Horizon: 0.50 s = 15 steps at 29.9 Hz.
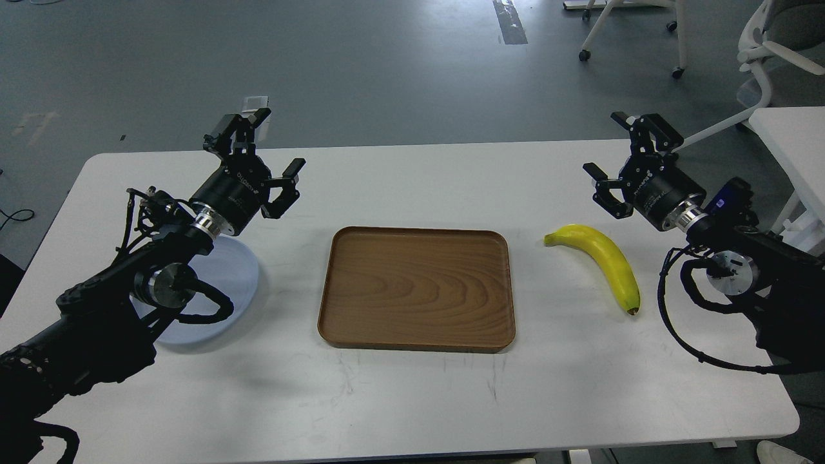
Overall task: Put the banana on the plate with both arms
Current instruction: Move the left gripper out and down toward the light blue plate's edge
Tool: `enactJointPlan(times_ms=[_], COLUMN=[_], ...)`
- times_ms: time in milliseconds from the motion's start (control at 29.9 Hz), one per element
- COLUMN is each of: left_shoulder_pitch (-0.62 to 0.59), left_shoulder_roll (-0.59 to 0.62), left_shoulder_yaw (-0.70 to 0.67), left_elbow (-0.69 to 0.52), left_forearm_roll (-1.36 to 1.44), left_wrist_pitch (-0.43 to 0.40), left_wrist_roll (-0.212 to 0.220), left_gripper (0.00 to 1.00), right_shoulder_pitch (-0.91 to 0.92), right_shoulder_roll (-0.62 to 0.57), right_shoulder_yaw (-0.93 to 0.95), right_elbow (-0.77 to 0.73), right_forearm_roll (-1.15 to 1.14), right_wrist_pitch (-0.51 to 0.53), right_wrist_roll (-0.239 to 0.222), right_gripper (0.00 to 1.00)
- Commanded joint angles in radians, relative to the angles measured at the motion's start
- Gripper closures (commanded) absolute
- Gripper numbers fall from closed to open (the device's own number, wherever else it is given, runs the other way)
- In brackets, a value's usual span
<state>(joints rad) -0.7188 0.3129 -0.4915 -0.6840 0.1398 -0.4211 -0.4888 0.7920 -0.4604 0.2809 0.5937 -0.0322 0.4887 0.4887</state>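
The yellow banana (602, 261) lies flat on the white table, right of the wooden tray, its greenish stem toward the tray and its dark tip toward me. The pale blue-grey plate (232, 283) sits at the left, and my left forearm covers much of it. My left gripper (267, 151) hovers above and beyond the plate, open and empty. Up and to the right of the banana my right gripper (612, 145) hangs open, clear of it and holding nothing.
A brown wooden tray (417, 288) with rounded corners lies empty at the table's middle. Looped black cables hang from both wrists. Beyond the far edge are grey floor and white chair legs (619, 32). Another white table (789, 142) stands at the right.
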Motion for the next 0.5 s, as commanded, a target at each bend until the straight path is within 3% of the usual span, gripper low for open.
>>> enactJointPlan(times_ms=[0,468], left_shoulder_pitch=[0.002,-0.001], left_shoulder_roll=[0.002,0.046], left_shoulder_yaw=[-0.001,0.013], left_elbow=[0.000,0.017], left_forearm_roll=[0.000,0.003], left_wrist_pitch=[0.001,-0.047], left_wrist_roll=[0.000,0.001], left_gripper=[0.00,0.00], right_shoulder_pitch=[-0.004,-0.005], right_shoulder_roll=[0.000,0.005], right_shoulder_yaw=[0.000,-0.003], right_elbow=[0.000,-0.012], right_forearm_roll=[0.000,0.000], right_wrist_pitch=[0.000,0.000], right_wrist_roll=[0.000,0.000], right_gripper=[0.01,0.01])
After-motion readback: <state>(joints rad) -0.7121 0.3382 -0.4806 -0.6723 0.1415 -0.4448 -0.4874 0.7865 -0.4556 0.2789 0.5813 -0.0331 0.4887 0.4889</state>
